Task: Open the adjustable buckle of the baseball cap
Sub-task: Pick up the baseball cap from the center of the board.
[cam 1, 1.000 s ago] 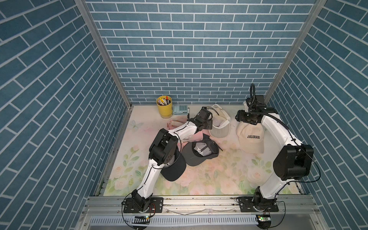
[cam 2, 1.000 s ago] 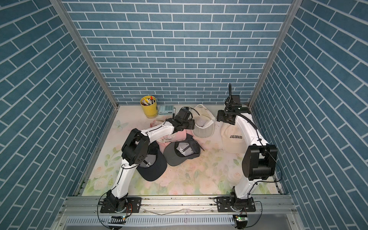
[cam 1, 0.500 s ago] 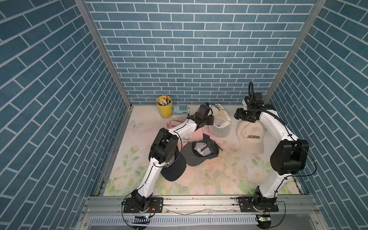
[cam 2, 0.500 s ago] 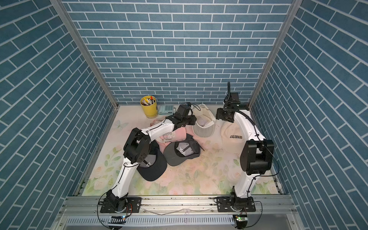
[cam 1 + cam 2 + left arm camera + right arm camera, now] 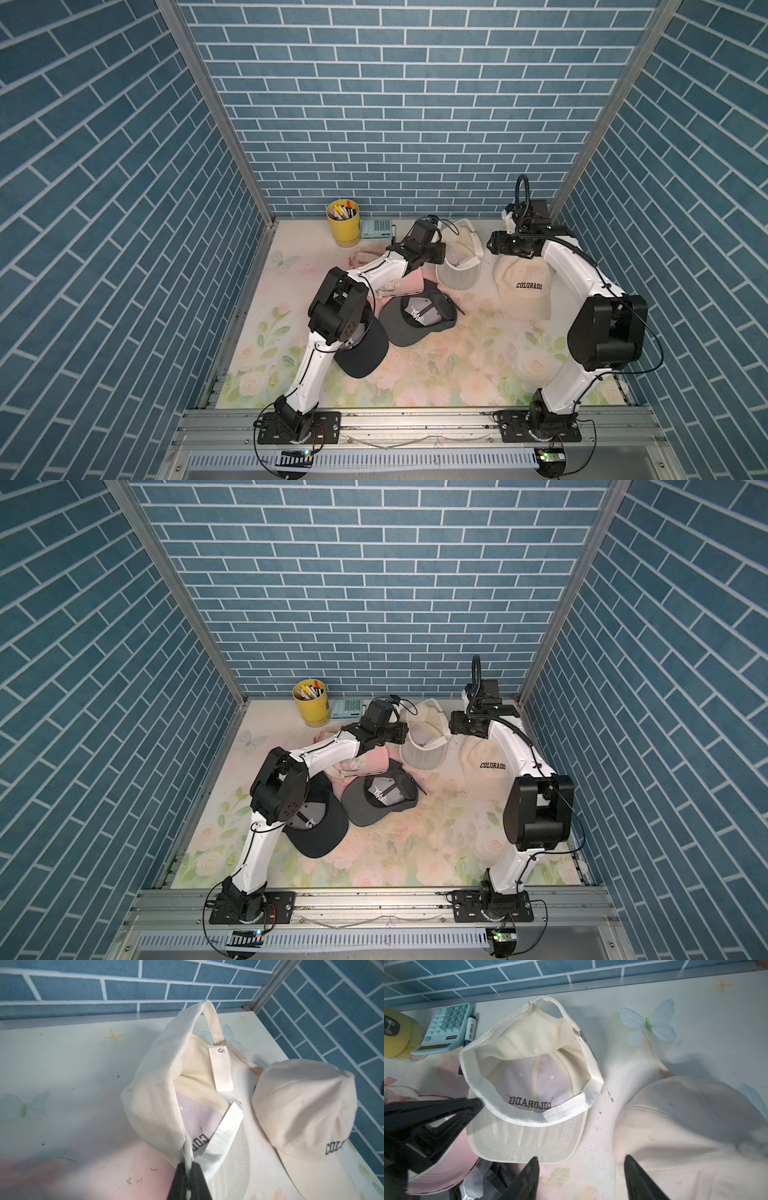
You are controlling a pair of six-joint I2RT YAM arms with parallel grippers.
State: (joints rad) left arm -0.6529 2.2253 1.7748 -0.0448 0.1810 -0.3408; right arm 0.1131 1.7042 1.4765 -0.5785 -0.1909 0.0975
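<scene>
Left jaws on cap [image 5: 153,1093], twin [image 5: 301,1101] beside

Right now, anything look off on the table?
The upturned cream cap is squashed out of round where the left end effector pinches its side; its inner band is creased. Dark specks dot the table.
</scene>
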